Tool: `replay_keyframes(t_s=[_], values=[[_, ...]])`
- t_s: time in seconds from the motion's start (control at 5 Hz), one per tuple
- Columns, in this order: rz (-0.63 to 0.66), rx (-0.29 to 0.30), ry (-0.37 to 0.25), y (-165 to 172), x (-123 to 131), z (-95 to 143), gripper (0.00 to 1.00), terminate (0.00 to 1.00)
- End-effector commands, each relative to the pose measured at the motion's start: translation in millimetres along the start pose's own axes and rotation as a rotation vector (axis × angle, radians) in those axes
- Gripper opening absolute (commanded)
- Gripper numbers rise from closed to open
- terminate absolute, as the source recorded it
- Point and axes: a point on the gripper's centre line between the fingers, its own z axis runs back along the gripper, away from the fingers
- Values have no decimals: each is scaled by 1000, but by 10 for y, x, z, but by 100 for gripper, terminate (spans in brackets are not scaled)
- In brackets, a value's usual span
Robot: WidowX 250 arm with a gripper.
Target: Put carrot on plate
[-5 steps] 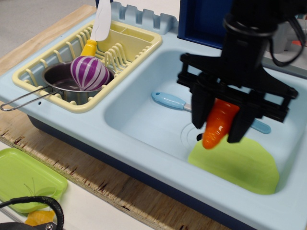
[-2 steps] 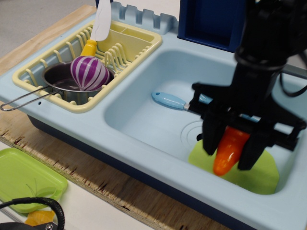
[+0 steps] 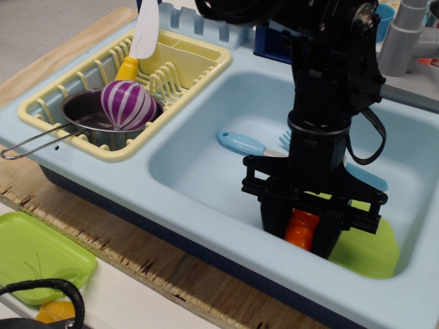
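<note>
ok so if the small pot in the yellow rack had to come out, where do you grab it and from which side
Take the pot by its long wire handle, coming from the front-left. The handle juts past the yellow rack rim into open space, so a hand can close around it from above. The bowl itself is blocked: the purple striped ball sits in it and the rack wall hugs its sides.

Wooden counter [image 3: 171, 271] under sink unit [image 3: 199, 199], green tray [image 3: 31, 253]

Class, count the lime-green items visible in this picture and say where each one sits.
2: the plate in the sink basin, partly hidden by the gripper, and a rectangular tray on the counter, lower left.
</note>
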Motion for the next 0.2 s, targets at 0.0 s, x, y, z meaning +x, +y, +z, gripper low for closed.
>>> replay_keyframes(t_s=[0.0], values=[[-4,3,-18,42,16,-9,0,100]])
